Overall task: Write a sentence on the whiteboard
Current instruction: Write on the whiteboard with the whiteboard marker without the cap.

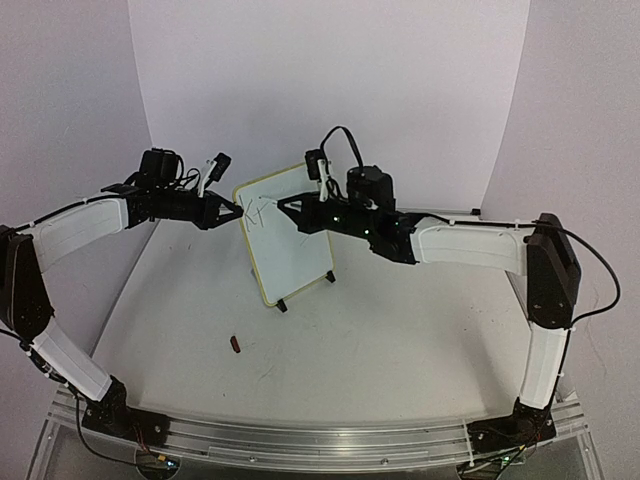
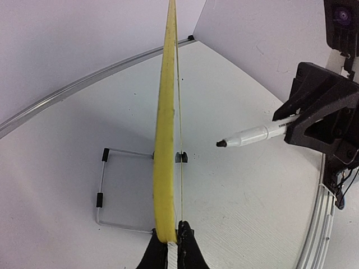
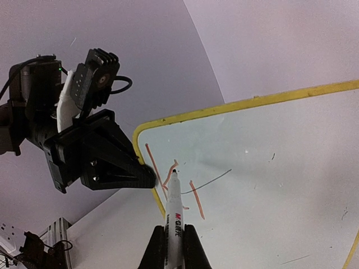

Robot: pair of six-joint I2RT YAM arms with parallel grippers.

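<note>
Whiteboard (image 1: 292,245) is stood upright mid-table, its left edge pinched by the closed left gripper (image 2: 168,249). Marker (image 3: 175,207) is clamped in the right gripper (image 3: 174,242), long axis aimed at the board face. Its tip is held just off the barely begun sentence (image 3: 168,175).

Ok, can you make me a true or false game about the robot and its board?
1. The right fingers hold a marker. True.
2. The whiteboard lies flat on the table. False: it stands upright.
3. The left fingers pinch the whiteboard's yellow edge. True.
4. The marker touches the whiteboard. False: the left wrist view shows a gap between them.
</note>
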